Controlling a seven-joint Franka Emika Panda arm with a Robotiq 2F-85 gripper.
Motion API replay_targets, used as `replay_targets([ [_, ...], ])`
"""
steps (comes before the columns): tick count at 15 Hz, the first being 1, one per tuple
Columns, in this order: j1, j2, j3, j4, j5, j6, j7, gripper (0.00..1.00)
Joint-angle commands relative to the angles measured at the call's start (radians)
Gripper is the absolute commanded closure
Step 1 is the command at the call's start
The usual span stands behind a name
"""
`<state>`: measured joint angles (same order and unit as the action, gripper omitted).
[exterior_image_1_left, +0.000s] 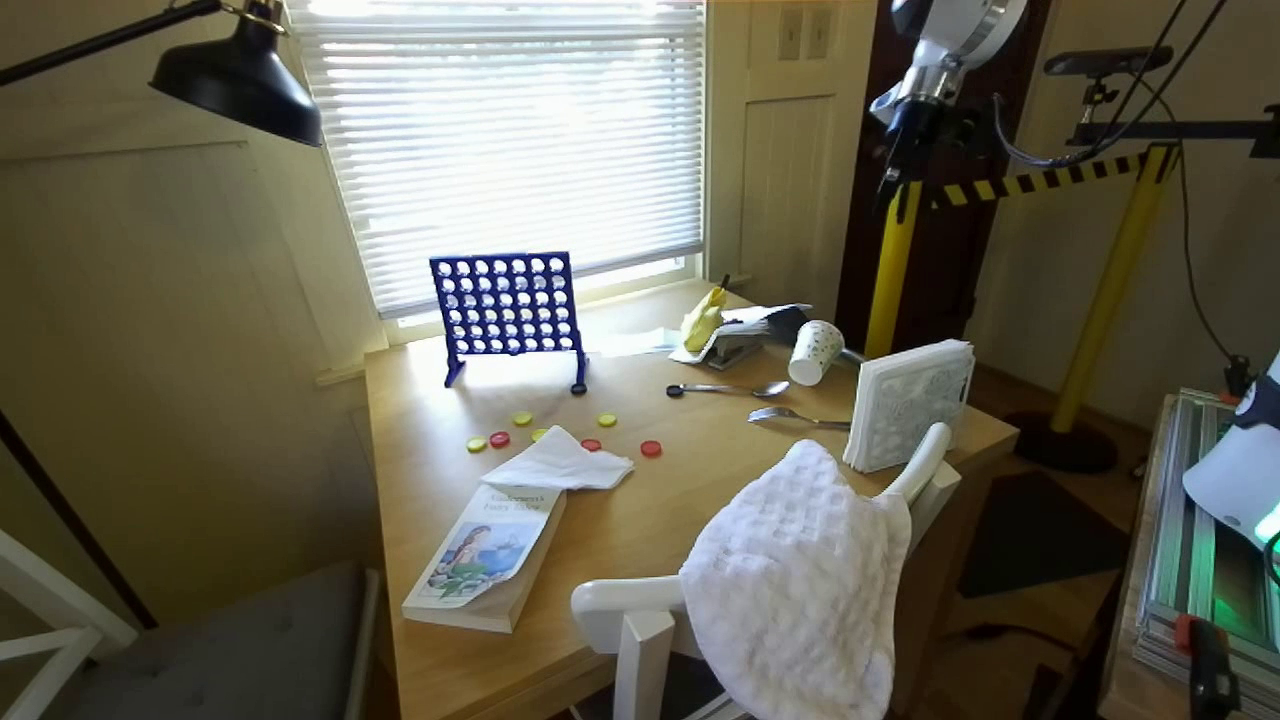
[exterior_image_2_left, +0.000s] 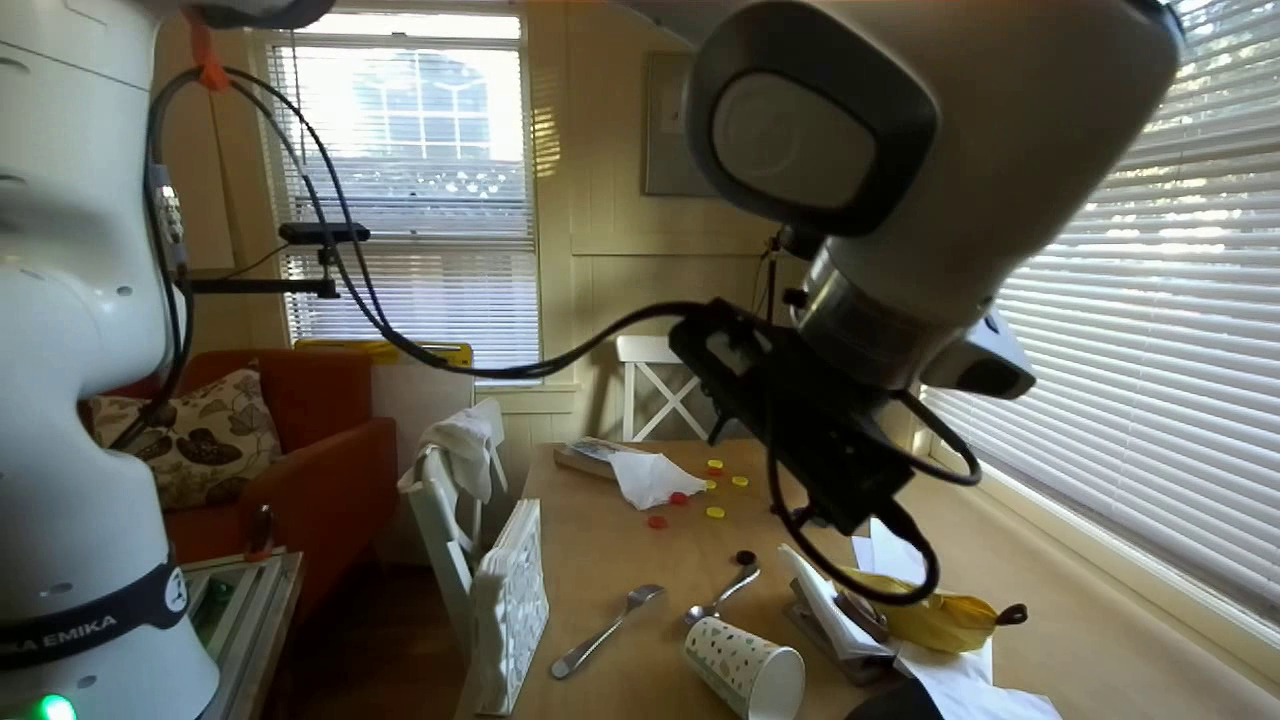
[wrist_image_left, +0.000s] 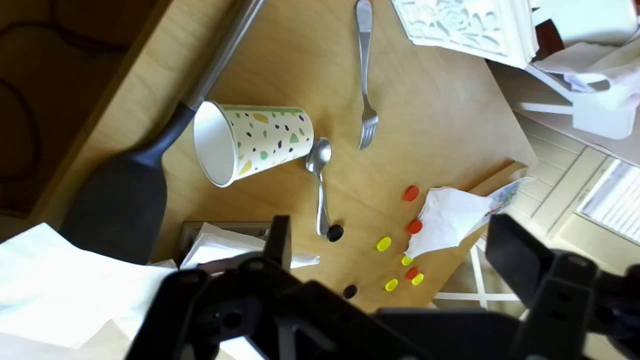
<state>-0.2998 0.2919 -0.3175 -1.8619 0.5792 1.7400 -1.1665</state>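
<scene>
- One big worktop (exterior_image_1_left: 620, 520) lies below.
- The pincer (wrist_image_left: 391, 235) hangs above it, spread wide, gripping nothing. This looks like the part before a grab; any grab would need it to come down first.
- A paper cup (wrist_image_left: 257, 142), maybe the nearest thing, lies on its side on the worktop.
- A spoon (wrist_image_left: 321, 197) rests just beside it.
- A black disc (wrist_image_left: 335, 233) sits by the spoon's handle.

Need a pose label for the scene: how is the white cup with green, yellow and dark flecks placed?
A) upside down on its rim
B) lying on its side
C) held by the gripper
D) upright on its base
B: in the wrist view the cup lies lengthwise, base end by the shiny metal spoon, open mouth toward the black-headed, metal-handled spatula.
</scene>
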Motion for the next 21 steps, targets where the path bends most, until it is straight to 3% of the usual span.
replay_targets([
  [1,-0.103,0.204,0.082,0.22,0.076,-0.151,-0.026,0.0],
  [6,-0.172,0.376,0.129,0.356,0.096,-0.202,0.201,0.0],
  [13,-0.247,0.61,0.228,0.578,0.215,-0.259,0.316,0.0],
  [21,-0.26,0.784,0.261,0.723,0.193,-0.329,0.413,0.0],
])
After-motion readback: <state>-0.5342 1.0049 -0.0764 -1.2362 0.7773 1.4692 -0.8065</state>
